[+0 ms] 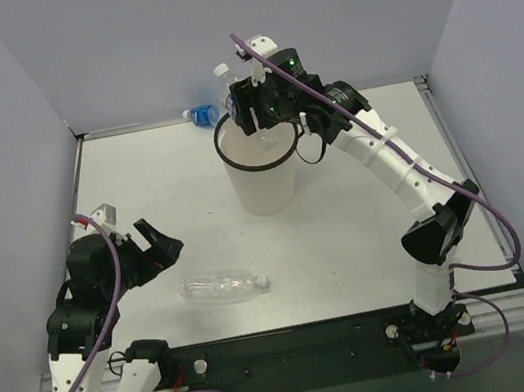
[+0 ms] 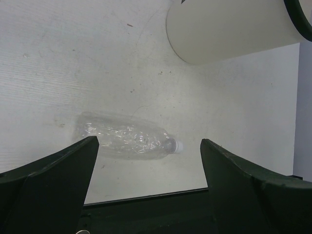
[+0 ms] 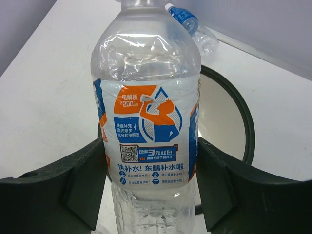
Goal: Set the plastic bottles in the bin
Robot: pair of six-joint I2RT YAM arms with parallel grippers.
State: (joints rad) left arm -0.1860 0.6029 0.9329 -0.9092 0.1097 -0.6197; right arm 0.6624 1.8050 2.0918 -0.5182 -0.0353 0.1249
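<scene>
Clear plastic with a white cap and a white-blue-orange label, one bottle (image 3: pixel 146 122) is clamped in the right hand (image 1: pixel 261 105) at upper centre, over the black-rimmed whitish translucent bin (image 1: pixel 266 190); its base seems about level with the rim, though that is hard to judge. The left hand (image 2: pixel 148 141), lower left, gapes wide and empty. An unlabelled clear bottle (image 1: pixel 222 286) lies on the white counter (image 1: pixel 364 198) at lower centre, and a blue-labelled bottle (image 1: pixel 199 116) lies just above the bin.

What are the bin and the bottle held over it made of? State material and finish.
The labelled bottle: thin clear glossy plastic, judging by its dents and highlights; label looks like printed film. The bin: likely whitish translucent plastic, matte wall, black rim.
</scene>
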